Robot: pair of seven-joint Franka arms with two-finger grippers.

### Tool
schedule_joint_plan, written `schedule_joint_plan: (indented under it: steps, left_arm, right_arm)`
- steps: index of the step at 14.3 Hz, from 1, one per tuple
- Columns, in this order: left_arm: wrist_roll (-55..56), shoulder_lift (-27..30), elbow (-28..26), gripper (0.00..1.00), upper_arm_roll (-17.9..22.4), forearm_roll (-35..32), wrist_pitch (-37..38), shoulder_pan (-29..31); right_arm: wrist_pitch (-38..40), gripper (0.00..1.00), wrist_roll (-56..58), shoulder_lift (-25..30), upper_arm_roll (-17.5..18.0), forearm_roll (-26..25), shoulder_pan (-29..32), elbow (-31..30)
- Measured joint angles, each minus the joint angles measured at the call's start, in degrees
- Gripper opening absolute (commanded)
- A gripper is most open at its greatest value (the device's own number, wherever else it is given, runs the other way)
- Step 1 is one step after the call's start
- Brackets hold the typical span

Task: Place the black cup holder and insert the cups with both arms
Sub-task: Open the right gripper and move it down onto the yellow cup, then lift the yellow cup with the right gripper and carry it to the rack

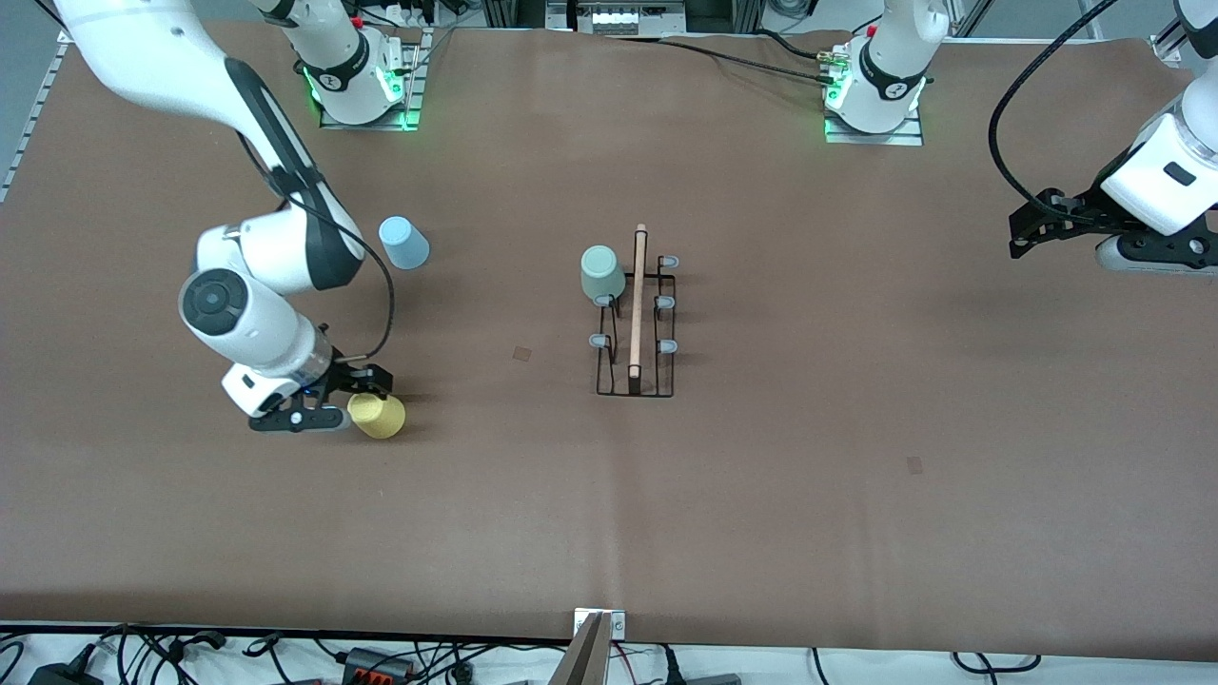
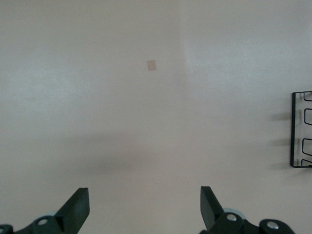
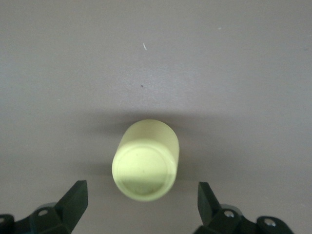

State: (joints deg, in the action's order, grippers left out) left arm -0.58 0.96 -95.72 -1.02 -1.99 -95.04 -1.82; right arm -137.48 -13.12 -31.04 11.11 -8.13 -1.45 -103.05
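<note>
The black cup holder (image 1: 636, 328) stands upright mid-table, wooden rod on top. The pale grey-green cup (image 1: 601, 273) sits upside down on one of its pegs toward the right arm's end. The light blue cup (image 1: 403, 243) stands upside down on the table near the right arm. The yellow cup (image 1: 378, 416) stands upside down, its base (image 3: 146, 165) just ahead of my open right gripper (image 1: 347, 398), not between the fingertips (image 3: 75, 197). My left gripper (image 1: 1028, 226) hangs open and empty over the left arm's end of the table; its wrist view catches the holder's base (image 2: 301, 129).
Brown mat covers the table (image 1: 761, 495). Small tan patches lie on it (image 1: 522, 353) (image 1: 914, 465) (image 2: 152, 65). Cables and a metal bracket (image 1: 597, 637) run along the table's edge nearest the front camera.
</note>
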Motion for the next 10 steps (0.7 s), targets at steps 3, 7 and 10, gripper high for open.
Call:
schedule_joint_plan:
  steps: [3,7,10]
  left_arm:
    - [0.0,0.0,0.0,1.00,0.0,0.0,0.0,0.0]
    - [0.0,0.0,0.0,1.00,0.0,0.0,0.0,0.0]
    - [0.0,0.0,0.0,1.00,0.0,0.0,0.0,0.0]
  right_arm:
    - [-2.7,1.00,0.0,-2.1,0.1,0.0,-0.2,0.1]
    - [-3.6,1.00,0.0,-2.5,0.1,0.0,-0.2,0.1]
    - [-3.6,0.53,0.4,-2.5,-0.2,-0.1,-0.2,0.1]
